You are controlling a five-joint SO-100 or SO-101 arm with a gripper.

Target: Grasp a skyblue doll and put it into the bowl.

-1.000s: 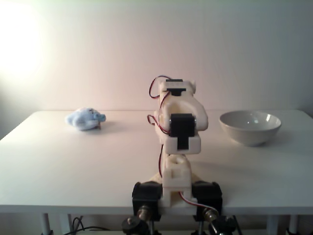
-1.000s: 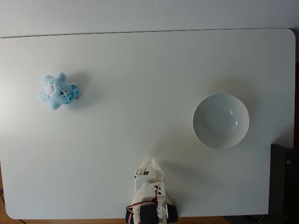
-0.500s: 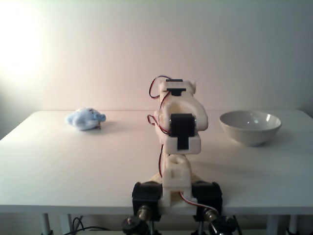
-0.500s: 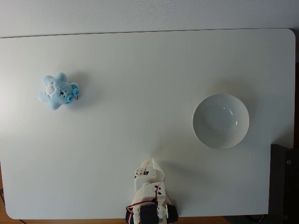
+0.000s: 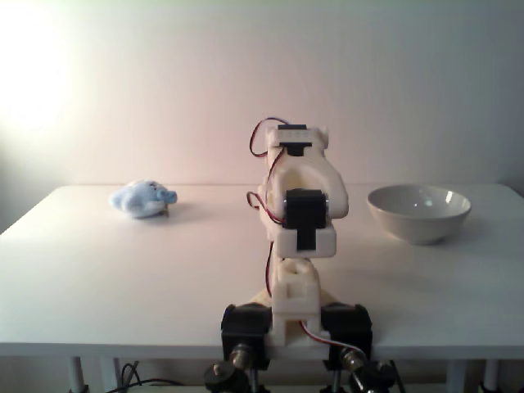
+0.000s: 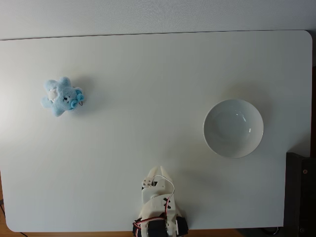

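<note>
Two task things sit well apart on the white table (image 6: 148, 89). At left we see the small fluffy skyblue doll (image 6: 61, 96), which we judge light, soft and squashy, best pinched across its plump middle. The folded white arm (image 6: 157, 207) sits at centre; whether its jaws are open we cannot tell. At right stands the glossy white-grey ceramic bowl (image 6: 233, 148).

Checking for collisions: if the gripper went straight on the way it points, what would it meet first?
In the top-down fixed view the gripper points up the bare table, passing between the skyblue doll and the bowl; the way looks free.
</note>
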